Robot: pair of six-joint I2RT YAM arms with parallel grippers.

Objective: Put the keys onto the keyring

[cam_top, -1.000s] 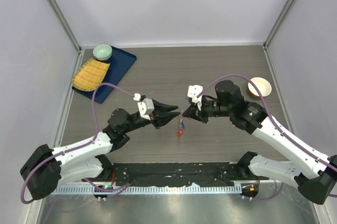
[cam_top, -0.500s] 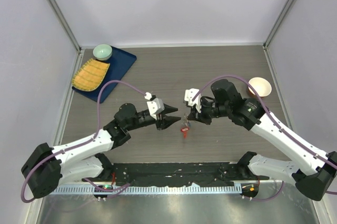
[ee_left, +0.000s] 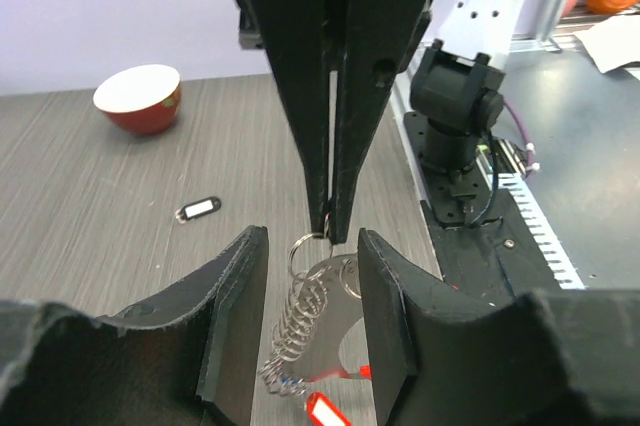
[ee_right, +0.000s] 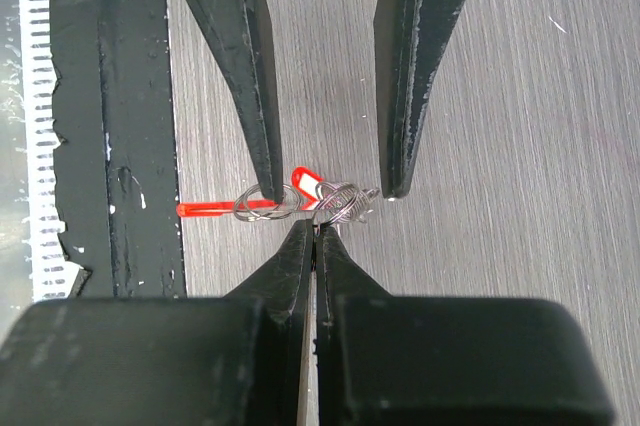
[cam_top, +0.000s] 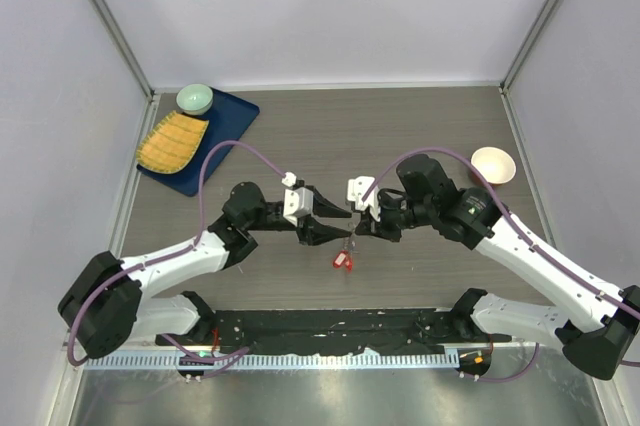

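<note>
The keyring (ee_left: 296, 318), a pale coiled wire loop with a red tag (ee_left: 329, 412), hangs from a small ring pinched in my right gripper (ee_left: 328, 230). A flat silver metal piece (ee_left: 338, 298) hangs beside the coil; I cannot tell if it is a key. My left gripper (ee_left: 310, 246) is open, its fingers (ee_left: 236, 326) on either side of the coil, not touching it. In the right wrist view my right gripper (ee_right: 314, 231) is shut on the keyring (ee_right: 346, 202), with a red strip (ee_right: 208, 209) beside it. From above, both grippers (cam_top: 347, 224) (cam_top: 357, 230) meet over the red tags (cam_top: 342, 260).
A small black fob with a white label (ee_left: 198, 209) lies on the table beyond the grippers. A red-and-white bowl (cam_top: 493, 164) stands at the right. A blue tray (cam_top: 226, 136) with a yellow cloth (cam_top: 172, 141) and a green bowl (cam_top: 195, 98) is at the back left.
My left gripper has moved right, closer to the right gripper, and now straddles the keyring with open fingers. The right gripper has shifted slightly left and lower with the keyring.
</note>
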